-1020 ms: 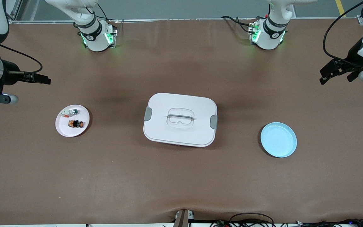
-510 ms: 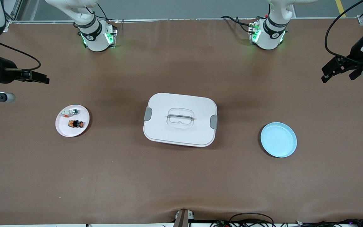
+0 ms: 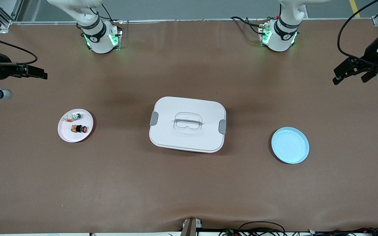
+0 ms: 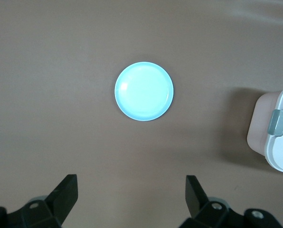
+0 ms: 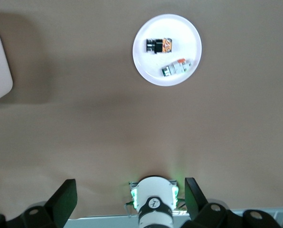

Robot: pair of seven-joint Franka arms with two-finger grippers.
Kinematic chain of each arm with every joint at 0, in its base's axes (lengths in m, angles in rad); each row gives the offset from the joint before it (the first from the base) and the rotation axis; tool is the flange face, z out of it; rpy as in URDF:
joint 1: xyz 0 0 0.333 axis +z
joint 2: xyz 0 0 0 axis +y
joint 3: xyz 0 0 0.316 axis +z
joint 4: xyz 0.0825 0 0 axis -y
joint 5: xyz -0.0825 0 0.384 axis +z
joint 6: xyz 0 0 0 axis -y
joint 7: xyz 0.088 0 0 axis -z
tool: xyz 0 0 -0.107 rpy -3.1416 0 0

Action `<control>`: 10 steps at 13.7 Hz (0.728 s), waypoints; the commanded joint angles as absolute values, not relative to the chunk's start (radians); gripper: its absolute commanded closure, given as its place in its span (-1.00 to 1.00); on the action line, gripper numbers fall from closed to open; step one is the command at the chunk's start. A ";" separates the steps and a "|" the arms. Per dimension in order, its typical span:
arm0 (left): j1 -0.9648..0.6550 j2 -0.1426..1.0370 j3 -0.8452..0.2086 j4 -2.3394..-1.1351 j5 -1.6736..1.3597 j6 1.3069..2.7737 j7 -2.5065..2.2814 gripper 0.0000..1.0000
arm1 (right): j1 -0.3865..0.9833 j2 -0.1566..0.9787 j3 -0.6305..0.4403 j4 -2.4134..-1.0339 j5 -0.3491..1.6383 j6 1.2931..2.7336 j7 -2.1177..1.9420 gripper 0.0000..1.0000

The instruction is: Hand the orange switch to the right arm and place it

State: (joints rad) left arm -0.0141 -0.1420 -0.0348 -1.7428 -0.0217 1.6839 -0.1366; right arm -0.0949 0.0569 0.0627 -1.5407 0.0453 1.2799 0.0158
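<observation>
Robot lab: two bench-mounted arms (image 3: 98, 36), cabling.

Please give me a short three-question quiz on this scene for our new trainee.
1. True or false: the orange switch lies on the blue plate.
2. Which is nearer the front camera: the orange switch or the green-capped part?
3. Is the left tool A) open, B) shut on something?

Key
1. False; it lies on the white plate.
2. The orange switch.
3. A; it is open and empty, like the right tool.
</observation>
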 commanded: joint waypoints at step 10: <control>-0.012 -0.107 -0.029 -1.692 -0.026 1.646 -0.052 -1.00 | -0.072 -0.066 0.072 -1.635 0.044 1.437 -0.098 -1.00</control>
State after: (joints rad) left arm -0.0137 -0.1198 -0.0331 -1.7208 -0.0217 1.6745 -0.0666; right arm -0.0849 0.0182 0.0702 -1.5501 0.0455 1.3867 -0.0997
